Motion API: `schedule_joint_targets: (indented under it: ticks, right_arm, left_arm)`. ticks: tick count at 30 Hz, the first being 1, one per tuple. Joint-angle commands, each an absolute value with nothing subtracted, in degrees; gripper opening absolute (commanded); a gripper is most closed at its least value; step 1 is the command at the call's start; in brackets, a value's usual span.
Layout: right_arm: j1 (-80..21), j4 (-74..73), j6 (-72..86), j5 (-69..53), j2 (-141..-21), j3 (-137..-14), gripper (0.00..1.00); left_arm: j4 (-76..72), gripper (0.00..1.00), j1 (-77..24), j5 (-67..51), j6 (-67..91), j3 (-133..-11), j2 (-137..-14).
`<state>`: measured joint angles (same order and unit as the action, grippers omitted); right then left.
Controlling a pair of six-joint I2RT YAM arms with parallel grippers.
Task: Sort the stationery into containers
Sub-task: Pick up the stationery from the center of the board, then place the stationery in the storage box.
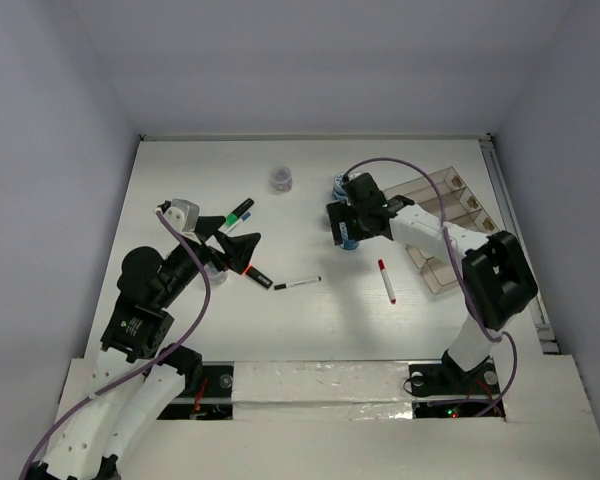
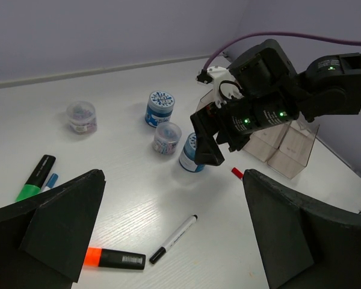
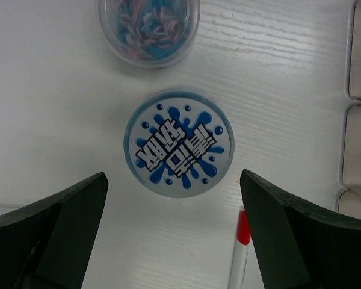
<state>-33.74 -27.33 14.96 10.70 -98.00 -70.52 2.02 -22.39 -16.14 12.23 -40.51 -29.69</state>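
My right gripper (image 1: pixel 345 232) (image 3: pixel 173 201) is open and hangs just over a blue-and-white pot (image 3: pixel 178 142) (image 2: pixel 190 155), with nothing held. A clear pot of coloured clips (image 3: pixel 148 27) (image 2: pixel 167 138) stands just beyond it. A red-capped white pen (image 1: pixel 387 281) (image 3: pixel 240 253) lies by the right finger. My left gripper (image 1: pixel 240 240) (image 2: pixel 171 198) is open and empty above the table. Below it lie a thin black-and-white pen (image 2: pixel 173 239) (image 1: pixel 297 284) and an orange-capped black marker (image 2: pixel 114 259) (image 1: pixel 257 277). A green-capped marker (image 1: pixel 238 213) (image 2: pixel 35 178) lies to the left. The clear divided tray (image 1: pixel 450 215) (image 2: pixel 289 144) stands at the right.
Another blue-and-white pot (image 1: pixel 337 186) (image 2: pixel 160 108) and a greyish pot (image 1: pixel 281 178) (image 2: pixel 82 116) stand farther back. A purple cable (image 1: pixel 375 165) arcs over the right arm and another (image 1: pixel 200 300) loops along the left arm. White walls enclose the table.
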Motion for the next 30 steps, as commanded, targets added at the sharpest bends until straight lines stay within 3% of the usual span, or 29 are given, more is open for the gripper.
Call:
schedule_joint_targets:
  ticks: [1,10,13,14,17,22,30]
  right_arm:
    - [-33.75,-25.05,13.71,12.74,-99.93,-74.61,0.96]
    - [-33.75,-24.35,13.18,14.77,-105.99,-79.1,0.84]
    - [-33.75,-24.52,13.36,15.03,-106.7,-79.89,0.69]
    - [-33.75,-24.43,13.53,15.73,-106.61,-79.89,0.54]
    - [-33.75,-23.65,14.5,18.09,-103.28,-78.58,0.4]
    - [-30.6,-23.99,14.76,23.2,-91.61,-75.24,0.36]
    - [-9.51,-24.43,16.79,25.49,-73.57,-61.45,0.32]
  left_arm:
    - [-0.09,0.99,-22.06,-17.14,11.43,-41.04,-28.74]
    - [-0.09,0.99,-22.58,-17.67,11.07,-40.96,-27.95]
    - [-0.09,0.99,-22.59,-17.75,11.07,-40.96,-27.95]
    - [-0.09,0.99,-22.59,-17.67,11.07,-40.96,-27.95]
    - [-0.17,0.99,-22.59,-17.75,10.99,-40.96,-27.95]
    - [-0.26,0.99,-23.11,-17.84,10.99,-40.96,-27.95]
    - [-0.18,0.99,-26.01,-17.4,10.9,-40.96,-27.16]
